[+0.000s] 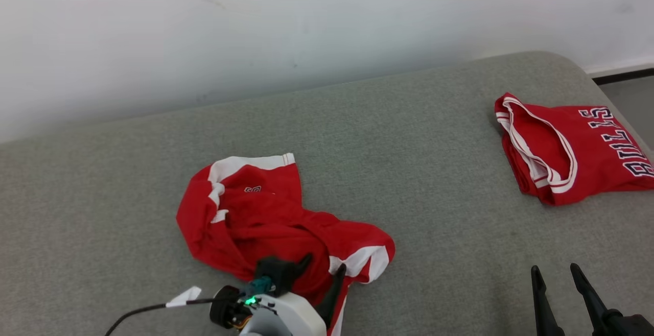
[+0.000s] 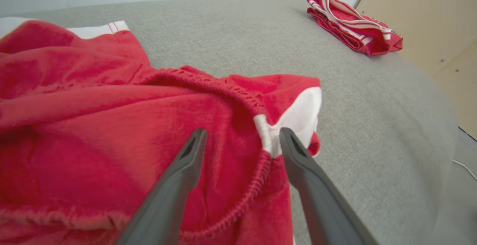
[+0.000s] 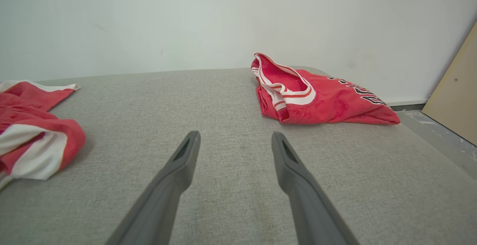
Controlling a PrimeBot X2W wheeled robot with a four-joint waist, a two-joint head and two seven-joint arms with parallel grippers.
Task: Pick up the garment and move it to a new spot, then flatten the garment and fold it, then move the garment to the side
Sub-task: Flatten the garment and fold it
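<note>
A: Nearest is the left gripper (image 1: 324, 263). How do its jaws stand?
B: Spread wide, clamping nothing. The two fingers straddle the garment's (image 1: 255, 218) gathered waistband (image 2: 238, 88), where a white panel meets the red cloth.
A: Are the tips touching the cloth?
B: I cannot tell. They are right over it, at the garment's near right end.
A: Where does the garment lie?
B: On the grey surface (image 1: 409, 172), left of the middle and on the near side. It is crumpled, red with white bands, and one white-edged hem points toward the wall (image 1: 255, 29).
A: And the right gripper (image 1: 554, 267)?
B: Its jaws are released too, with nothing between them. It is above bare surface on the near right, well apart from the garment.
A: What is the other red thing?
B: A folded jersey (image 1: 577, 147) with white trim and dark letters. It lies flat by the surface's right edge, near the far right corner and well apart from both grippers.
A: Anything past that edge?
B: A pale wooden board (image 3: 454, 88) leans by the wall.
A: And by the left wrist?
B: A black cable (image 1: 138, 313) with a white tag runs off to the left.
</note>
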